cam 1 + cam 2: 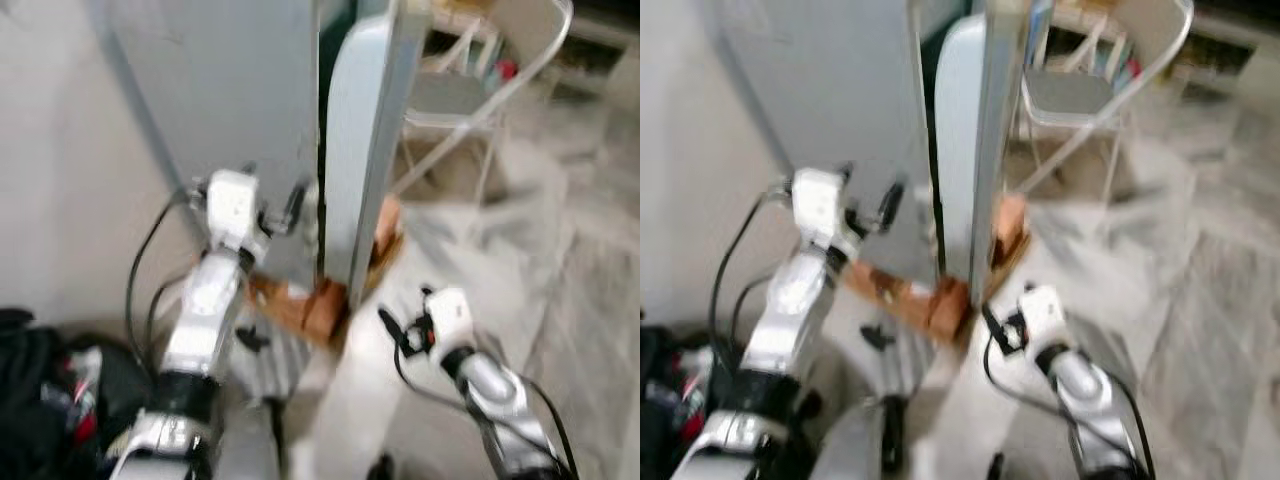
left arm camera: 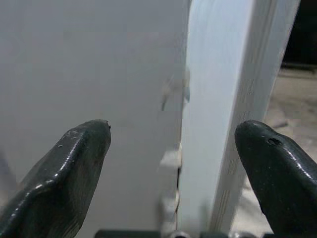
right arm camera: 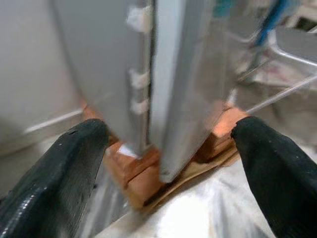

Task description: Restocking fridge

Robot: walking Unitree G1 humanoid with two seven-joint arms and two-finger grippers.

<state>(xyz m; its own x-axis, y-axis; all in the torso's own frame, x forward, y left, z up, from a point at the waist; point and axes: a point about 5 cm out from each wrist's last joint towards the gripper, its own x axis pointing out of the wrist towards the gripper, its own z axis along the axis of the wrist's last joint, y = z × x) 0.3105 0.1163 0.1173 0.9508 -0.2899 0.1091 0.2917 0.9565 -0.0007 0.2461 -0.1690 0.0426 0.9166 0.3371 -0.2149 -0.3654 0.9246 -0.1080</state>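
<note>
The grey fridge stands close in front of me, seen from its side, with its pale door ajar along the right edge. My left gripper is raised against the fridge side, just left of the gap between body and door. Its fingers are open, with the gap between them. My right gripper hangs lower, near the floor and right of the door's bottom corner. It is open and holds nothing, pointing at the foot of the fridge.
The fridge rests on orange bricks over cardboard. A white folding chair stands behind the door at the right. A black bag with red items lies at the lower left. A pale wall is on the left and marbled floor on the right.
</note>
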